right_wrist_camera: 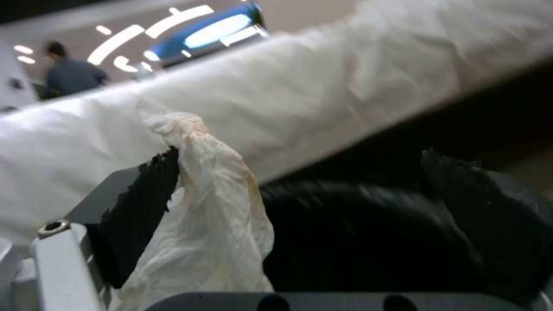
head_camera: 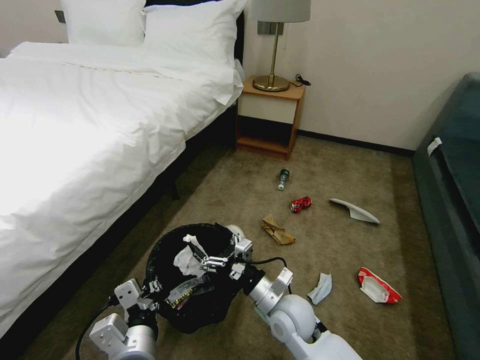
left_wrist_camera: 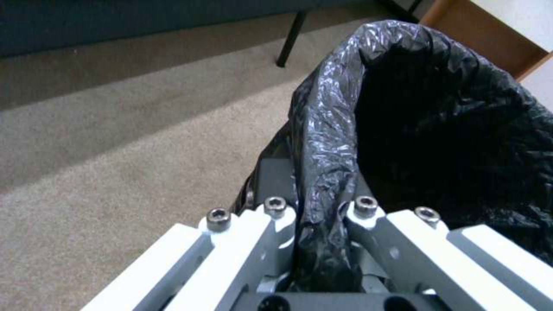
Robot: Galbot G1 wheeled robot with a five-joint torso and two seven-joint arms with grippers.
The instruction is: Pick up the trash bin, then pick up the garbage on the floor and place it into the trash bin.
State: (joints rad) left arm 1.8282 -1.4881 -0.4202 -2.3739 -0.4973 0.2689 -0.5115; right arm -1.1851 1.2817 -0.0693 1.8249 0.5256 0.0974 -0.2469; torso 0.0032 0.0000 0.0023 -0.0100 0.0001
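Two grippers met at the trash bin (head_camera: 172, 305) beside the bed (head_camera: 95, 130): the left gripper (left_wrist_camera: 322, 259) clamped its bag-lined rim. The right gripper (head_camera: 202, 261) hovered over the opening, releasing a crumpled white tissue (right_wrist_camera: 213, 216).

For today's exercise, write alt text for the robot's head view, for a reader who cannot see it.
The right end effector releases a crumpled white tissue over the black-lined trash bin, whose rim the left end effector grips. On the carpet beside a white bed lie a green bottle, red can, brown paper bag, slipper and wrappers.
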